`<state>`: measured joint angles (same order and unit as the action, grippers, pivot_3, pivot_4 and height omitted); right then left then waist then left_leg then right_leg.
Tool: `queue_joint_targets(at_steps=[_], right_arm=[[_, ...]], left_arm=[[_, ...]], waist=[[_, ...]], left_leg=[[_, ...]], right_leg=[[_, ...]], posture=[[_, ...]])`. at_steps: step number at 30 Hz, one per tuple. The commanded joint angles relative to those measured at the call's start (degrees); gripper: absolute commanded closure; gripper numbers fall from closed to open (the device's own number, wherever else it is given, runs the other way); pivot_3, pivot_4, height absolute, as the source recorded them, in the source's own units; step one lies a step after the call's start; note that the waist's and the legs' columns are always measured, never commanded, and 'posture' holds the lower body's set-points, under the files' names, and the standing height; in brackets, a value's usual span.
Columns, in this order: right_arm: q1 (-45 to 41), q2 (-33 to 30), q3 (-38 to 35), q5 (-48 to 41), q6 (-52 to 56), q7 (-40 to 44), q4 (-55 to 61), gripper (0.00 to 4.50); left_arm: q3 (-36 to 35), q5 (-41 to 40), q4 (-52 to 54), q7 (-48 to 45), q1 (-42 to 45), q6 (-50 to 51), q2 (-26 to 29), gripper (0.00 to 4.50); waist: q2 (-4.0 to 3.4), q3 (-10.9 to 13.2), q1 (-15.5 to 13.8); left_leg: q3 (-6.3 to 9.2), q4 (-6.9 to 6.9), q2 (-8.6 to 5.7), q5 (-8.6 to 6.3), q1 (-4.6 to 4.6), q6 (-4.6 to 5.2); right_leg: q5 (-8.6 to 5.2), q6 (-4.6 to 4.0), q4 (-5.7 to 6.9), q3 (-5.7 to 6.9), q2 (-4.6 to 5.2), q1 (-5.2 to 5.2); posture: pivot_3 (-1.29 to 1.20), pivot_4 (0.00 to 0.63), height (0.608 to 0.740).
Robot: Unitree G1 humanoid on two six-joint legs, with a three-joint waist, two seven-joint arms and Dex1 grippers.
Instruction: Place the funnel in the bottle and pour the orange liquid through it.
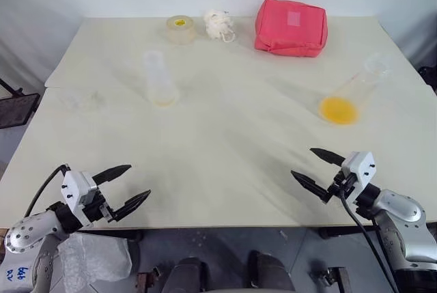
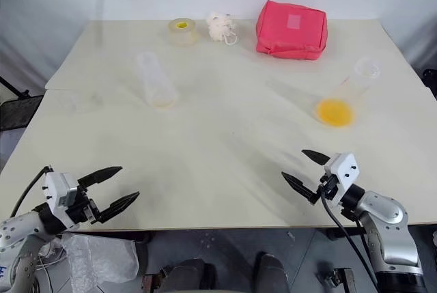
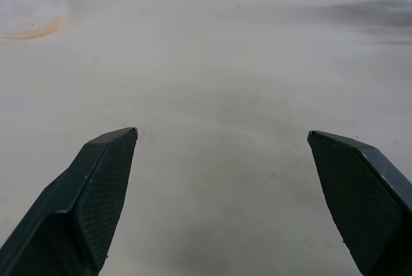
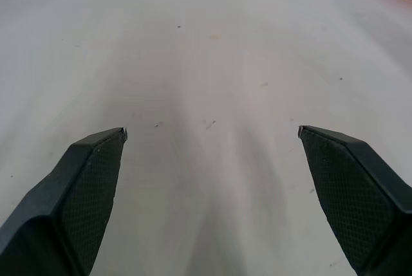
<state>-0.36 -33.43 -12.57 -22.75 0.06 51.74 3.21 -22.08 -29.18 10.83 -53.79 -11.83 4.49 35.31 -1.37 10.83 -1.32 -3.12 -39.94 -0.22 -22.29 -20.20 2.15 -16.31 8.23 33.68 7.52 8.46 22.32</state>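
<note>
On the pale table, both arms sit at the near edge with nothing in their grasp. Down at seven o'clock, the left gripper has its two black fingers spread as wide as they go, tips pointing in toward the middle of the table, empty. Over at five o'clock, the right gripper mirrors it: fingers splayed wide, angled inward, holding nothing, just bare tabletop between them.

Now the task's things. The bottle stands upright at about eleven o'clock from the table's centre, clear, with a faint yellowish tint at its base, well apart from both grippers. The funnel is a barely visible clear shape at about nine o'clock, to the left of the bottle and apart from it. The orange liquid glows as a bright patch at two o'clock, sitting in the broad base of a clear flask that looks tilted, its neck toward the far right edge.

Along the far edge at twelve o'clock: a roll of tape, a white fluffy ball just beside it, then a red pouch.
</note>
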Motion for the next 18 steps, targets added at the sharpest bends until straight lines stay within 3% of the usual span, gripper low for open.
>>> queue_joint_targets(at_steps=[1,5,10,18], right_arm=[[0.20,0.20,-0.70,-0.48,-0.99,-0.32,0.95,0.02],[0.04,0.34,-0.43,-0.49,-0.88,-0.59,1.07,0.02],[-1.57,0.48,0.55,-0.27,-0.78,-0.43,0.22,0.02],[-6.18,0.91,2.04,-0.79,0.11,0.11,-0.60,0.02]], left_arm=[[-1.07,-1.83,2.10,-0.38,0.39,1.06,1.26,0.00],[-1.91,-3.90,3.33,3.06,1.15,6.10,0.93,0.00],[-2.84,0.18,5.74,12.82,0.72,10.38,0.31,0.00],[-9.73,-3.21,9.94,14.82,-4.40,10.25,-1.22,0.00]], waist=[[0.00,0.00,0.02],[0.00,0.00,0.00],[0.03,-0.02,0.04],[0.06,-0.03,0.26]], left_leg=[[-0.02,0.00,0.00,0.00,0.00,0.00],[-0.04,-0.01,0.00,0.00,0.00,0.00],[-0.04,-0.04,0.00,0.00,0.01,0.00],[-0.11,-0.04,0.03,0.00,0.00,0.00]], right_leg=[[0.00,0.00,0.02,-0.02,0.00,0.02],[0.00,0.00,0.06,-0.04,0.00,0.04],[0.00,0.00,0.10,-0.09,0.00,0.04],[0.00,0.00,0.12,-0.12,0.00,0.11]], posture=[[0.00,0.150,0.740],[0.00,0.150,0.740],[0.00,0.150,0.740],[0.00,0.150,0.740]])
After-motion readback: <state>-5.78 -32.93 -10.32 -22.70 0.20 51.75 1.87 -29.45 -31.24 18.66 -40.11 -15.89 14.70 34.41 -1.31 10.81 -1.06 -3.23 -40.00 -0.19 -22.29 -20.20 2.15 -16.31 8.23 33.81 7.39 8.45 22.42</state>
